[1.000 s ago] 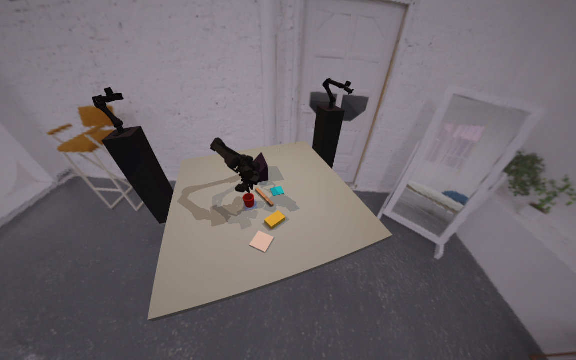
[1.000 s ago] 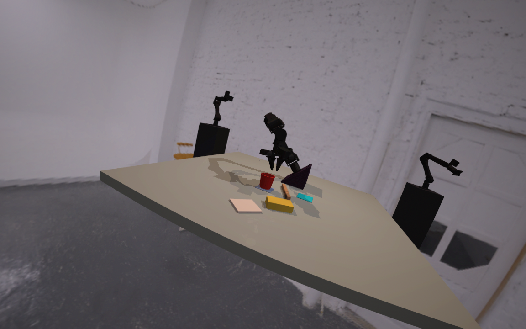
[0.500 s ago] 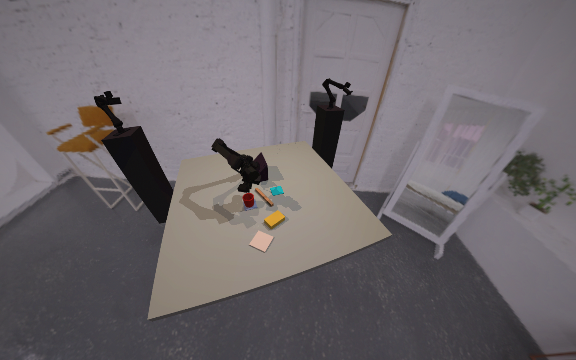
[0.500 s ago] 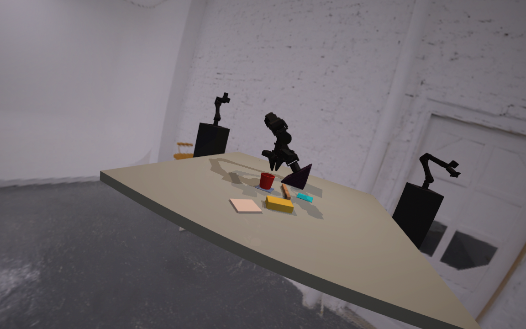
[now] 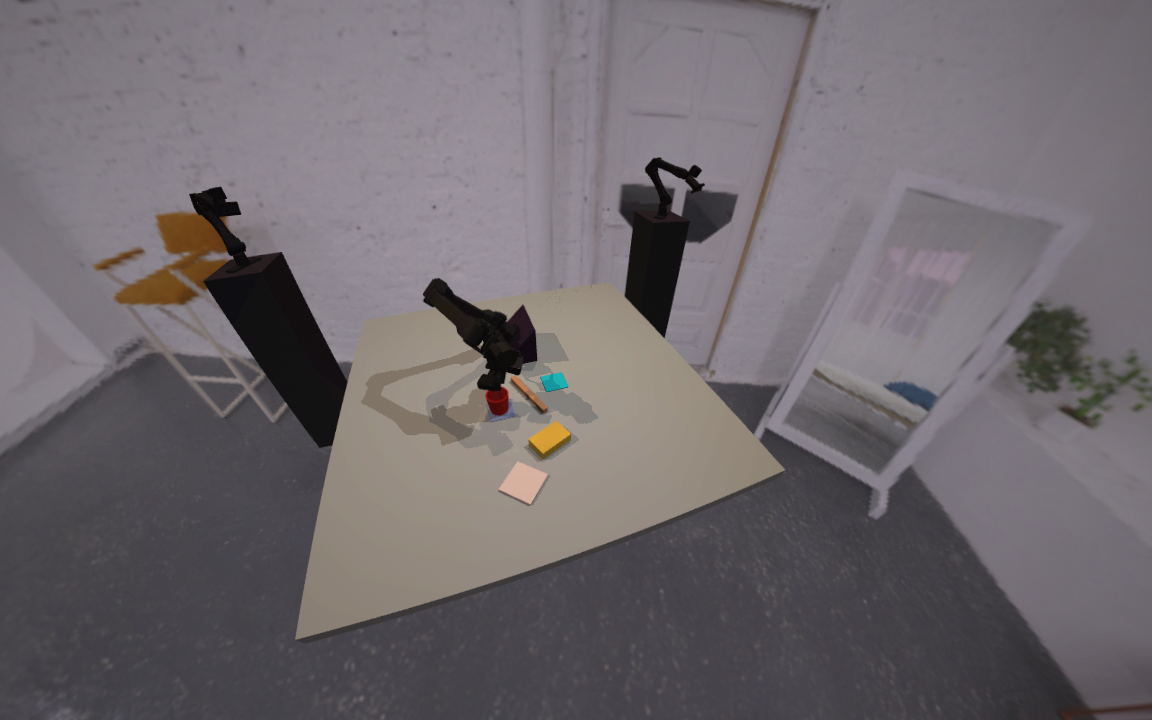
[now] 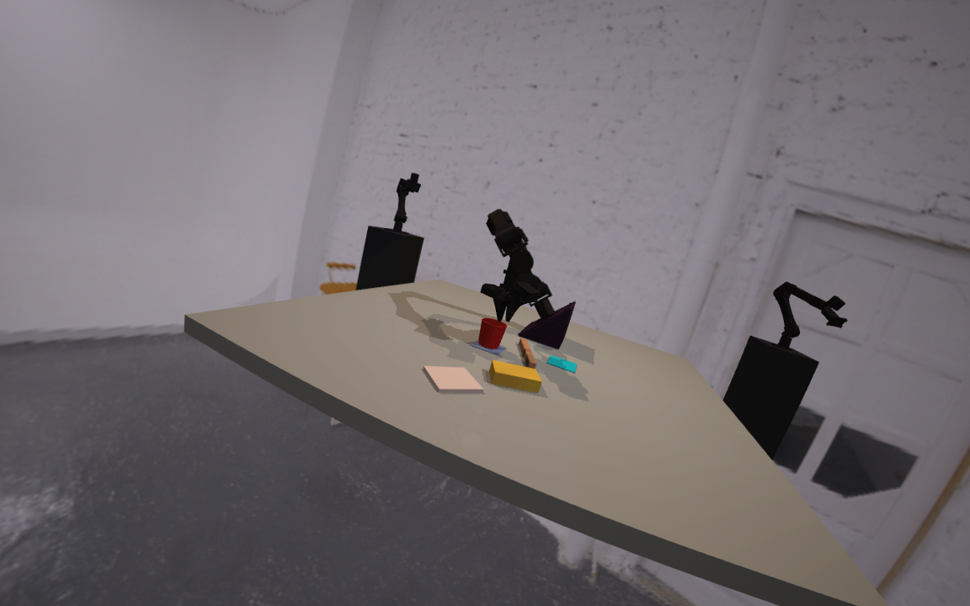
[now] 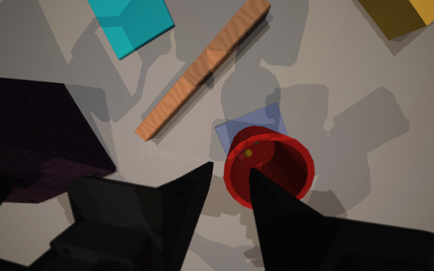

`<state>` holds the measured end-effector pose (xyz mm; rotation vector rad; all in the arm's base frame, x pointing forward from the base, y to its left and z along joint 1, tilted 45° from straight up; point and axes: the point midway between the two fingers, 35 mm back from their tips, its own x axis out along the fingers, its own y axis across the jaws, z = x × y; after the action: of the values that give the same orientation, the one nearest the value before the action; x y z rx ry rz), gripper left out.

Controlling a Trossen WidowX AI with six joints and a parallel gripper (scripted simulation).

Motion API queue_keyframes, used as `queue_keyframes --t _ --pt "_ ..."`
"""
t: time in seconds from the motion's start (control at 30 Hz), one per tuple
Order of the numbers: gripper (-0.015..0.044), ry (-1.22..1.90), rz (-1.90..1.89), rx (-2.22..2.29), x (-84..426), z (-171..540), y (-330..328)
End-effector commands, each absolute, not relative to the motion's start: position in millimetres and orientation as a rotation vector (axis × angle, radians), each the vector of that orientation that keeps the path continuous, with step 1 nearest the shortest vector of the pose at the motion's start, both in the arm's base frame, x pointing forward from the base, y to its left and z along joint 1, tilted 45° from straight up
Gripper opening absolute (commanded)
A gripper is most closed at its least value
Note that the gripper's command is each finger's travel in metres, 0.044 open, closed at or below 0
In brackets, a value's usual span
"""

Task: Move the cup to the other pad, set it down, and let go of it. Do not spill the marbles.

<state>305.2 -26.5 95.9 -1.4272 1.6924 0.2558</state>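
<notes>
Gripper (image 7: pixel 230 172) partly open, empty, straddling near rim of red cup (image 7: pixel 273 165) (marbles (image 7: pixel 248 153) inside) on blue pad (image 7: pixel 252 122); wooden bar (image 7: pixel 203 69) at 11 o'clock

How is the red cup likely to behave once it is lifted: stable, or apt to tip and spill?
The red cup looks rigid, so it should probably keep its shape. It widens toward its open top, so tilting seems risky. The few marbles lie loose at the bottom and would likely roll with any jerk.
</notes>
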Motion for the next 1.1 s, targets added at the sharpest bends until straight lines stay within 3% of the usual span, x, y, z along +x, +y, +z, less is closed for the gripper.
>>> queue_keyframes --t 0.0,0.97,1.07 --pt "0.0148 1.699 0.256 -1.430 304.9 89.9 -33.7" --pt "0.0148 1.701 0.252 -1.432 304.5 66.3 -58.8" --pt "0.0069 1.696 0.252 -1.429 305.1 67.2 -56.9"
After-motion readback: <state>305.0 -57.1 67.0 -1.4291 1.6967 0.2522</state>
